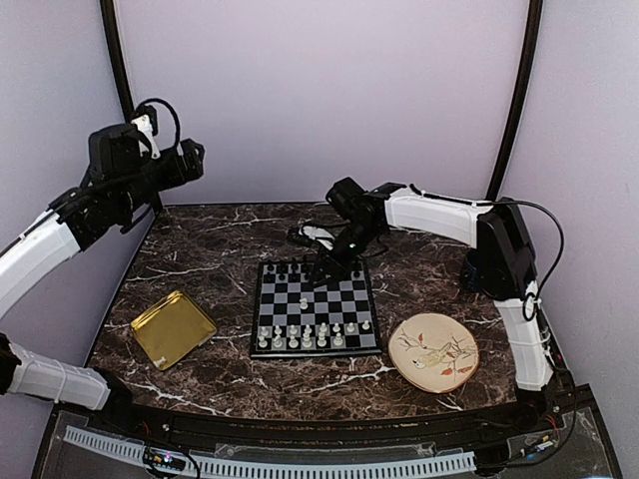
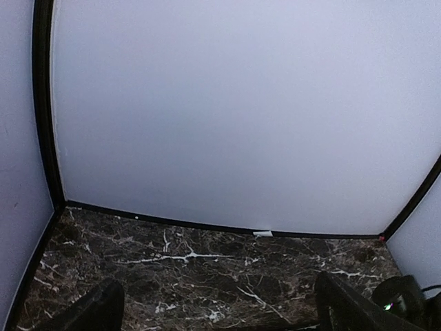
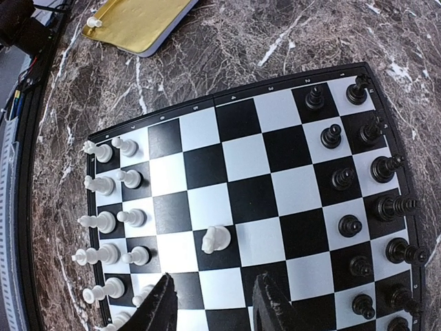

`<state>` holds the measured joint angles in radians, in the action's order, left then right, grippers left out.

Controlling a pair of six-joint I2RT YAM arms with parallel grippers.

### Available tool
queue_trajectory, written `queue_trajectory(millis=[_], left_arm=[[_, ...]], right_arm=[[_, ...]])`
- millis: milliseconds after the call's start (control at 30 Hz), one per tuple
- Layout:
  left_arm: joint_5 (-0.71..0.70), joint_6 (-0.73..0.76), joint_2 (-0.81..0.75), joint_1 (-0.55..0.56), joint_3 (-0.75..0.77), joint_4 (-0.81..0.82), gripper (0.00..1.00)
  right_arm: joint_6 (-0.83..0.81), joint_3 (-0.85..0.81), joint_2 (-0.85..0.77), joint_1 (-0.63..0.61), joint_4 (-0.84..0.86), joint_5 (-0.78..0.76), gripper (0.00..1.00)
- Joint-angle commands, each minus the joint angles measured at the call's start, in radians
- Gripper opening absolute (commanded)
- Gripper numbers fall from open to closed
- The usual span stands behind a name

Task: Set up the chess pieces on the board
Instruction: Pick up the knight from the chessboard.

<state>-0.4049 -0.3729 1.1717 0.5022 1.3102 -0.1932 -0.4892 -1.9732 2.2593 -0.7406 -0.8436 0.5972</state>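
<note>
Right now the board (image 1: pixel 339 299) is lying flat at the centre of the marbled bench (image 1: pixel 200 259), a black-and-grey chequered square with a thin black border. The chess pieces (image 1: pixel 305 339) are standing in two short rows along its 6 o'clock edge in the top view, tiny and white, each far narrower than its square. The black chessmen (image 3: pixel 348 224) are lining the opposite, 12 o'clock edge. One lone white piece (image 3: pixel 215 238) is sitting apart from the rows on a dark square near the middle of the board; it is looking tilted, though its type is too small to make out. Another small white piece (image 3: pixel 91 22) is resting on the gold tray (image 1: pixel 173 327), which is lying at 9 o'clock from the board. A patterned plate (image 1: pixel 433 351) is sitting at 4 o'clock from it.

The right pincer (image 3: pixel 215 279) is hovering over the board, partly spread, with nothing between its fingers; the lone white piece is lying just beyond its tips, not touching them. The left pincer (image 2: pixel 219 296) is hanging high between 10 and 11 o'clock, well away from the board, spread wide and holding nothing, and its camera is showing the bench, the pale walls and a bit of the right arm.

In the right wrist view, one finger is covering the nearest white pieces, and the frame edge is cutting off the last black ones. From above, the right arm is hiding part of the far row, so the pieces are too small to count or identify.
</note>
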Motion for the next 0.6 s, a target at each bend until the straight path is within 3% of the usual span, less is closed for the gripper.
queue_trajectory(millis=[0,167,433,567], left_arm=[[0.066,0.264,-0.098,0.0,-0.267,0.293,0.99],[0.039,0.346,-0.072,0.0,-0.346,0.304,0.99],[0.136,0.232,0.079,-0.028,-0.28,0.196,0.99],[-0.009,0.171,0.04,-0.03,-0.367,0.269,0.99]], right_arm=[[-0.031,-0.006,-0.003,-0.031,0.013,-0.038,0.39],[-0.067,0.036,-0.025,-0.064,0.044,-0.096,0.39],[-0.091,-0.002,0.019,-0.114,0.027,-0.149,0.4],[-0.095,-0.005,0.043,-0.128,0.027,-0.174,0.4]])
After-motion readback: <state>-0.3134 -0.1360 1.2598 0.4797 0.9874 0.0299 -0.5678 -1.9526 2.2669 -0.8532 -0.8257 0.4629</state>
